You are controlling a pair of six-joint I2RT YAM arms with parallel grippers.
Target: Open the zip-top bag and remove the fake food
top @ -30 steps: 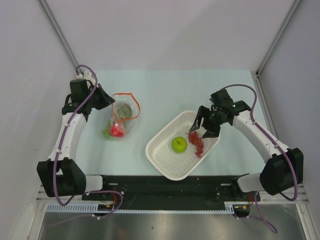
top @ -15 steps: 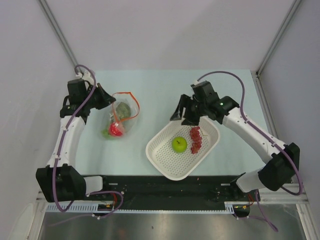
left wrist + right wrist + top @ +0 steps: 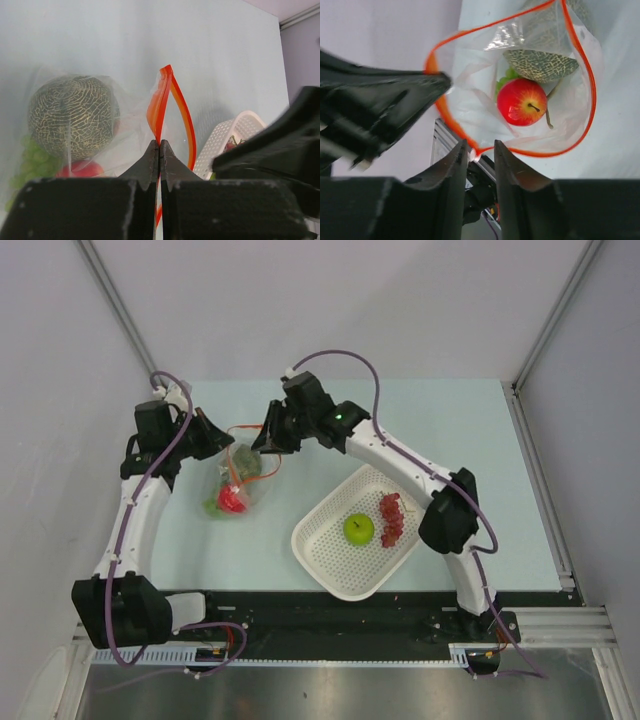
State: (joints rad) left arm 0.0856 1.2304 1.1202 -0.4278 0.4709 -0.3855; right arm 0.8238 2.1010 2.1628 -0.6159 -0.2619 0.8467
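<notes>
The zip-top bag (image 3: 243, 478) lies at the left of the table, its orange zip strip (image 3: 470, 35) spread into a wide loop. My left gripper (image 3: 159, 146) is shut on one side of that strip (image 3: 159, 107). Inside the bag sit a red round fruit (image 3: 522, 101), a netted melon-like ball (image 3: 72, 115) and a bunch of green grapes. My right gripper (image 3: 479, 150) hovers at the bag's mouth, jaws narrowly apart, with the near corner of the strip just beyond its tips. A green apple (image 3: 359, 529) and a dark-red grape bunch (image 3: 390, 517) lie in the basket.
The white perforated basket (image 3: 330, 560) stands right of the bag near the table's front edge. The left gripper's dark body (image 3: 375, 107) fills the left of the right wrist view. Grey walls enclose the table on three sides.
My right arm has swung left from the basket to the bag's mouth, leaving the grape bunch in the basket, and its jaws have narrowed. The left gripper has kept its hold on the strip.
</notes>
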